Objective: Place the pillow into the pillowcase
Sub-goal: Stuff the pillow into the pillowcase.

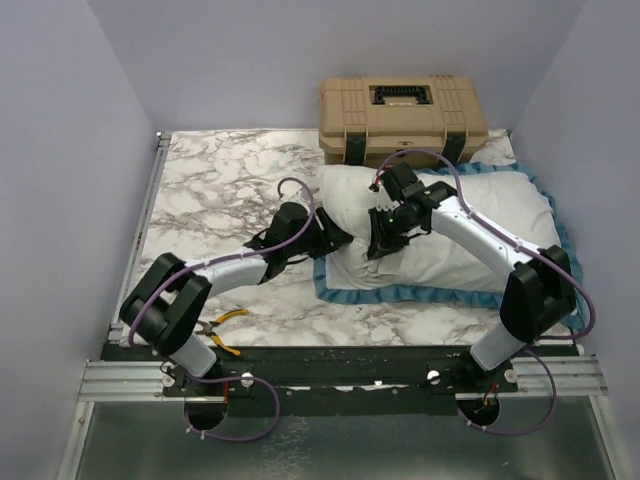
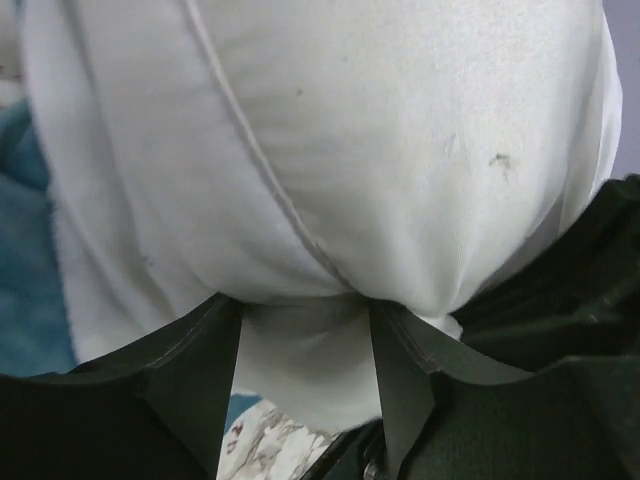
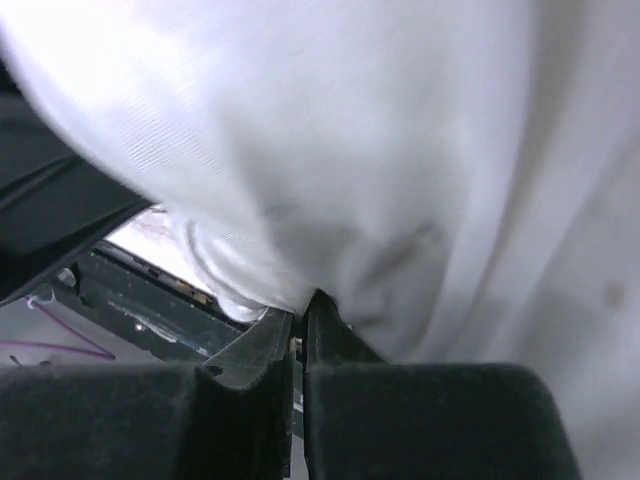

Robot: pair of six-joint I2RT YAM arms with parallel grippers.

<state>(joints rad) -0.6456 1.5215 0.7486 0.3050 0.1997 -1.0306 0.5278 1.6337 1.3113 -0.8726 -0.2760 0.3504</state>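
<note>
Soft, even light from above keeps my overhead view sharp, with faint shadows. My right wrist view is blurred up close, the pillow [image 3: 420, 180] glaring white toward ten o'clock.

We see a surface [image 1: 220, 190] patterned like white marble with grey veins, framed by a metal rail on its left side. On its right half lies the pillowcase [image 1: 420, 293], its blue frilled edging spread flat on the marble, with the plump white pillow [image 1: 490, 215] resting on it. A tan hard case [image 1: 402, 120] sits at the far edge, just behind them. Yellow-handled pliers [image 1: 222, 333] lie near the front left edge.
</note>
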